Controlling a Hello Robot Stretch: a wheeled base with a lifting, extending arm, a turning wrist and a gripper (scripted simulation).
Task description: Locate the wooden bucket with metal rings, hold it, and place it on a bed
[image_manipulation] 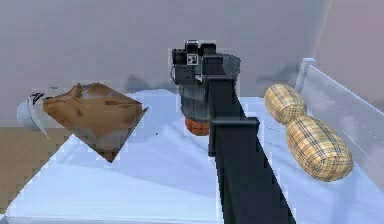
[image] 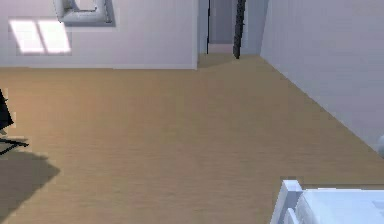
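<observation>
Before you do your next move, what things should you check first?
1. Bed under the arm: ok. The bed lies below the arm.
2. Bucket above the bed: ok. The bucket shows against the sheet.
3. Bucket resting on the bed or hanging: cannot tell.
4. Fingers holding the bucket: cannot tell.
5. Space around the bucket: ok. The brown cloth and the checked pillows lie apart from it.
6. Way ahead for driving off: ok. The floor is bare up to the doorway.
</observation>
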